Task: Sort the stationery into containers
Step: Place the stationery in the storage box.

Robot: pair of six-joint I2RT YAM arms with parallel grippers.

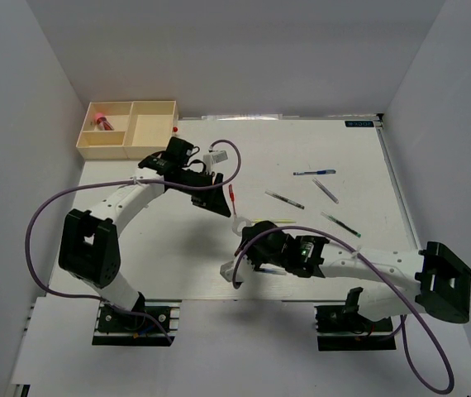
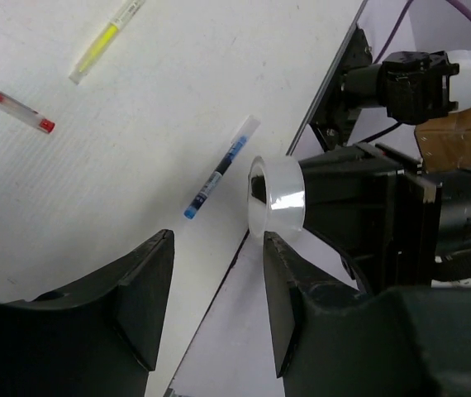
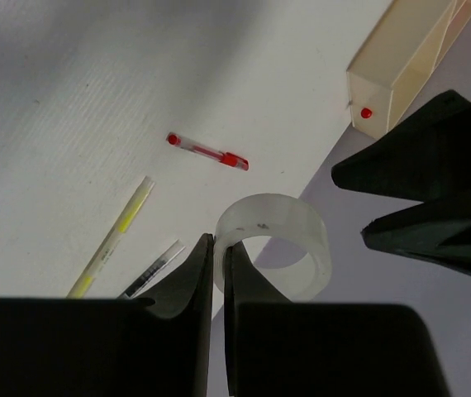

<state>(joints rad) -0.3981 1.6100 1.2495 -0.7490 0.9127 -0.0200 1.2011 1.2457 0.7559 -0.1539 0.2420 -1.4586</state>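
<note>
- Right gripper (image 3: 217, 248): clenched on the wall of the tape ring (image 3: 273, 217), above the worktop's (image 1: 302, 149) middle.
- Left gripper (image 2: 215, 281): spread, empty.
- Worktop: white, ribbed, with pens (image 1: 285, 198) scattered on it.
- Tray (image 1: 103, 152): far-left corner, with a pink cylinder (image 1: 102, 121) in a small compartment.
- Walls (image 1: 219, 50): plain grey.

The white table (image 1: 359, 149) carries the cream tray (image 1: 103, 151) at its far left corner. Near the middle lie a red pen (image 1: 233, 197) and a yellow-green pen (image 1: 280, 221). Towards the right edge lie a blue pen (image 1: 314, 172) and what look like three dark pens (image 1: 284, 198).

No legible text — small blue label (image 1: 358, 123) too blurred to read.
</note>
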